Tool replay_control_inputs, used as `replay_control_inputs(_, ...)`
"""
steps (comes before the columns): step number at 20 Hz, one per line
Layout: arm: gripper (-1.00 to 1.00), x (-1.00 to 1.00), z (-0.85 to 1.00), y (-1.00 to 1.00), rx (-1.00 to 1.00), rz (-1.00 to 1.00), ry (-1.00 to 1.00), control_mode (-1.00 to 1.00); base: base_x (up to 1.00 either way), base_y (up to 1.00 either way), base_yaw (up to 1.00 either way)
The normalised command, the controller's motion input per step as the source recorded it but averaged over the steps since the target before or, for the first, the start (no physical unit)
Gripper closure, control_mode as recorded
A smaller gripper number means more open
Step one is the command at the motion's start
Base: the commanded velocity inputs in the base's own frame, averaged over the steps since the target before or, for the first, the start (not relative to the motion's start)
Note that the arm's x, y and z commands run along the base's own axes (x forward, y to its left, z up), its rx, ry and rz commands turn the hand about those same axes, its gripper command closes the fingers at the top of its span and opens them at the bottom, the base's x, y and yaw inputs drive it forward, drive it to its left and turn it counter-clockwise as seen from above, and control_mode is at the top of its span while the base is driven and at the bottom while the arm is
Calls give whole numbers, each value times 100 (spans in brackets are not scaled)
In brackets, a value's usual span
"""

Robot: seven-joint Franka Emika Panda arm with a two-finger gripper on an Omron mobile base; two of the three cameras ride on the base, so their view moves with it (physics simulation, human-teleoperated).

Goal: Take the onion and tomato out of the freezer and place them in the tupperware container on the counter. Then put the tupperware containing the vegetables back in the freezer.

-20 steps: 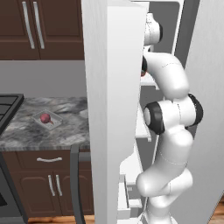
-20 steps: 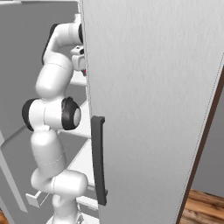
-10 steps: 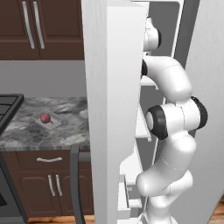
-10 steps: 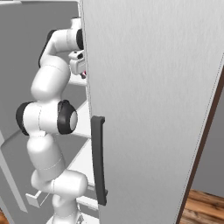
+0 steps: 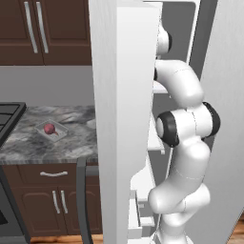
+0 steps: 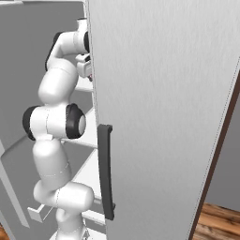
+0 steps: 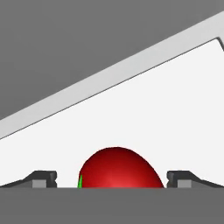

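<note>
Gripper (image 7: 112, 183): jaws spread wide, one dark tip on each side of the tomato, neither seen touching it; set this way, I judge, so the fingers can close across the ball's widest part.
Tomato (image 7: 119, 168): glossy bright red, a speck of green at its lower left edge; it sits on a white freezer shelf, centred between the tips and close to the hand, not yet gripped.
Shelf (image 7: 166, 109): flat white surface with a pale grey raised rim running slantwise across the hand view; the slant comes from the hand's roll, not from the shelf.
Arm (image 5: 183, 128): folded upward and reaching high into the open compartment, its wrist behind the door's edge.
Freezer (image 6: 159, 93): tall pale grey appliance, door (image 5: 121, 119) swung open to let the arm in; dark bar handle (image 6: 106, 171) on the right-hand panel.
Tupperware container (image 5: 51, 130): shallow pale tray on the counter, well left of the freezer.
Onion (image 5: 49, 128): dull pinkish-red ball lying inside the container, so its half of the transfer looks done.
Counter (image 5: 71, 138): grey-white marbled top over dark brown cabinets.
</note>
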Motion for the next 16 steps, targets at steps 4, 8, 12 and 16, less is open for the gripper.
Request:
replay_control_inputs(4, 100, 0, 0, 17, 0, -3, 0, -100, 0, 0, 0)
replay_control_inputs(8, 100, -2, -6, 2, 0, -6, 0, -100, 0, 0, 0)
replay_control_inputs(12, 100, -7, -25, 0, 0, -7, 0, -100, 0, 0, 0)
replay_control_inputs(16, 100, -39, -20, 0, 0, -5, 0, -100, 0, 0, 0)
